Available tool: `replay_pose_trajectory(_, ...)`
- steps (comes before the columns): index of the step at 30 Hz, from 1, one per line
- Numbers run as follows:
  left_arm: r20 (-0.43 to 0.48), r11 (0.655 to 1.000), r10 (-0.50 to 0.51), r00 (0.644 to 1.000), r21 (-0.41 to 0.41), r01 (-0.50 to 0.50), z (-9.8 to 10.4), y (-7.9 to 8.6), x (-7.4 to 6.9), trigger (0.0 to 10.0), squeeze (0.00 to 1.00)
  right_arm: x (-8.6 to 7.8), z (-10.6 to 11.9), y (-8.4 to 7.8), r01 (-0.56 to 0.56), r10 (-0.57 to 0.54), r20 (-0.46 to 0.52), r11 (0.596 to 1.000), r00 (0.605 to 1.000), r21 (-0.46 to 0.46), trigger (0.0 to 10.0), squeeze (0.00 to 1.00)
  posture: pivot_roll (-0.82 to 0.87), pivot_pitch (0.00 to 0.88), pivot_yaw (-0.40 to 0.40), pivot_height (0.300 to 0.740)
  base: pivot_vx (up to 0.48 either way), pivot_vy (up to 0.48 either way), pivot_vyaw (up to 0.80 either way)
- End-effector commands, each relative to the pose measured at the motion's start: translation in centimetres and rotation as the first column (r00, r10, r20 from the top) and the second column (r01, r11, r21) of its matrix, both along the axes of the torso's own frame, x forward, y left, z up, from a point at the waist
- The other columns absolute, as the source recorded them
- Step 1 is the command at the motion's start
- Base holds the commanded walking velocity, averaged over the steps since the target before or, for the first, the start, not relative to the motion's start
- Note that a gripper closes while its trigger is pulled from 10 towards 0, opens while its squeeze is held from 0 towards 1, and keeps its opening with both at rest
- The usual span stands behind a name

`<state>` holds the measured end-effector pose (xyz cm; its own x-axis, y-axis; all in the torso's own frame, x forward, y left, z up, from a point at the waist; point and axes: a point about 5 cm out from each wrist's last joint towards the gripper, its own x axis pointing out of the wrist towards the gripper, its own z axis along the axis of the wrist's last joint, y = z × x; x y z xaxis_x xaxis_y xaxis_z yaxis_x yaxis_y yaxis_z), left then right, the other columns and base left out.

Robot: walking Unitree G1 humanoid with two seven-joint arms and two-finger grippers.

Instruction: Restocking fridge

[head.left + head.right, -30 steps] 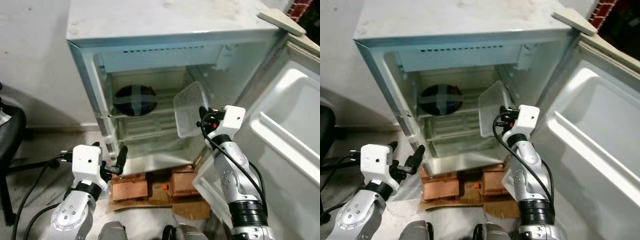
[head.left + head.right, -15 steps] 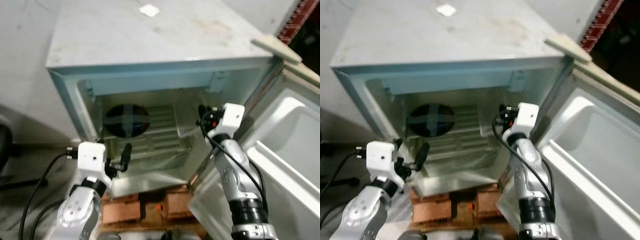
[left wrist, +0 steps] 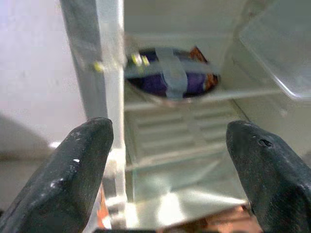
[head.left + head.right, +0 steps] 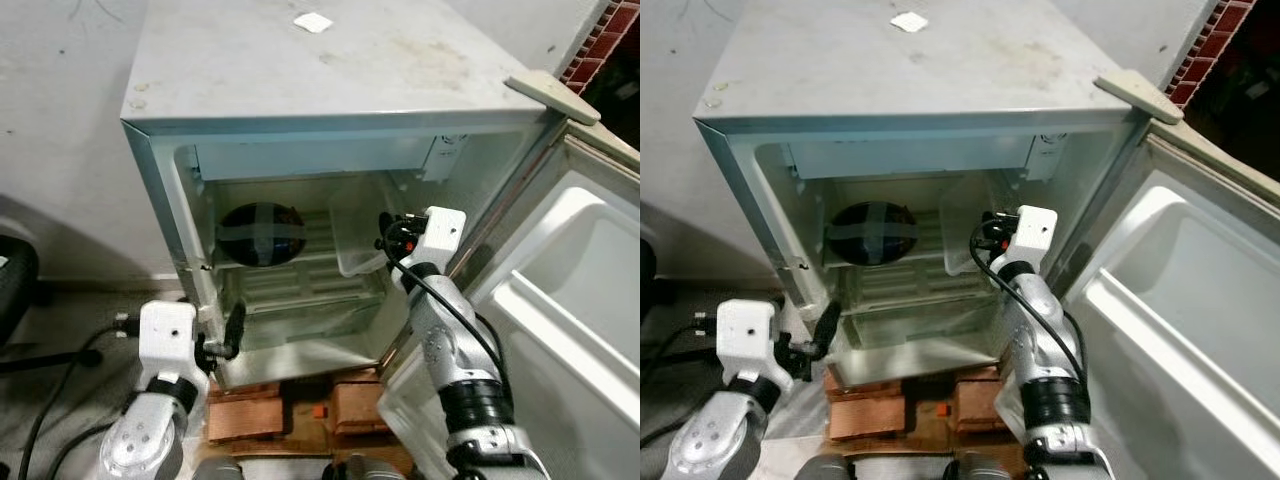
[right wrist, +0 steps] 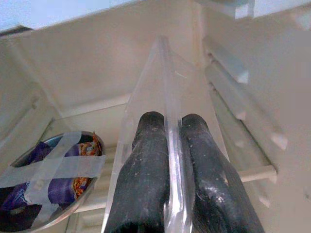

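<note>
Now R tool (image 5: 167,194) clamping container (image 4: 358,232).

Readable text: none in any view.
Bowl (image 3: 170,77): on the far left of the fridge shelf, holds purple and orange printed packaging under crossed strips of tape; the print is too blurred to read.
Paper scrap (image 4: 313,22): small white square on the far part of the fridge (image 4: 160,150) top; no writing can be made out.
Clear container (image 4: 352,232): plain, no label visible.
Door (image 4: 590,300): open at the right, its inner lining bare of any sign or number.
</note>
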<state>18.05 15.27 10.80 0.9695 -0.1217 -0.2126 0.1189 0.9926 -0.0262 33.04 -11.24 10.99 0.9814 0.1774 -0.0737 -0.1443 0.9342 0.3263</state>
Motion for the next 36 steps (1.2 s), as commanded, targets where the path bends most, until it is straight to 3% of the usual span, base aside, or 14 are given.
replay_pose_trajectory(1,-0.006,1.000,0.003,1.000,0.016,-0.003,0.3,-0.1,-0.4,10.0,0.00,0.5,0.1,0.2,0.009,-0.009,0.002,1.000,1.000,0.015,10.0,0.00,0.22,0.150,-0.106,0.740,0.000,0.000,0.00)
replay_pose_trajectory(3,-0.030,1.000,0.021,0.999,0.019,-0.020,0.2,0.1,-1.3,10.0,0.00,1.5,-0.2,0.9,0.017,-0.017,-0.018,0.999,1.000,0.038,10.0,0.00,0.24,0.173,-0.107,0.740,0.000,0.000,0.00)
replay_pose_trajectory(7,-0.042,0.999,0.023,0.999,0.023,-0.023,0.4,0.1,-2.1,10.0,0.00,1.9,-0.3,1.3,0.027,-0.025,-0.026,0.999,0.999,0.044,10.0,0.00,0.26,0.193,-0.110,0.740,0.000,0.000,0.00)
replay_pose_trajectory(11,-0.077,0.999,0.048,0.996,0.024,-0.047,0.8,0.1,-4.0,10.0,0.00,3.5,-0.2,2.7,0.064,-0.056,-0.077,0.992,0.995,0.106,10.0,0.00,0.30,0.242,-0.125,0.740,0.000,0.000,0.00)
replay_pose_trajectory(15,-0.102,0.997,0.069,0.992,0.027,-0.067,1.1,0.1,-5.4,10.0,0.00,4.1,0.4,3.5,0.086,-0.076,-0.090,0.991,0.993,0.106,10.0,0.00,0.34,0.280,-0.138,0.740,0.000,0.000,0.00)
replay_pose_trajectory(25,-0.142,0.995,0.095,0.985,0.029,-0.092,1.4,0.1,-6.9,10.0,0.00,4.8,0.7,4.0,0.197,-0.159,-0.187,0.959,0.969,0.204,10.0,0.00,0.36,0.305,-0.154,0.740,0.000,0.000,0.00)
replay_pose_trajectory(26,-0.146,0.995,0.096,0.985,0.027,-0.093,1.4,0.0,-6.9,10.0,0.00,4.9,0.7,4.3,0.219,-0.158,-0.226,0.935,0.961,0.277,10.0,1.00,0.36,0.306,-0.156,0.740,0.000,0.000,0.00)
replay_pose_trajectory(36,-0.157,0.994,0.106,0.982,0.013,-0.105,1.1,-0.6,-6.9,10.0,0.00,5.3,1.5,5.5,0.177,-0.048,-0.270,0.861,0.962,0.477,10.0,1.00,0.36,0.298,-0.183,0.740,0.000,0.000,0.00)
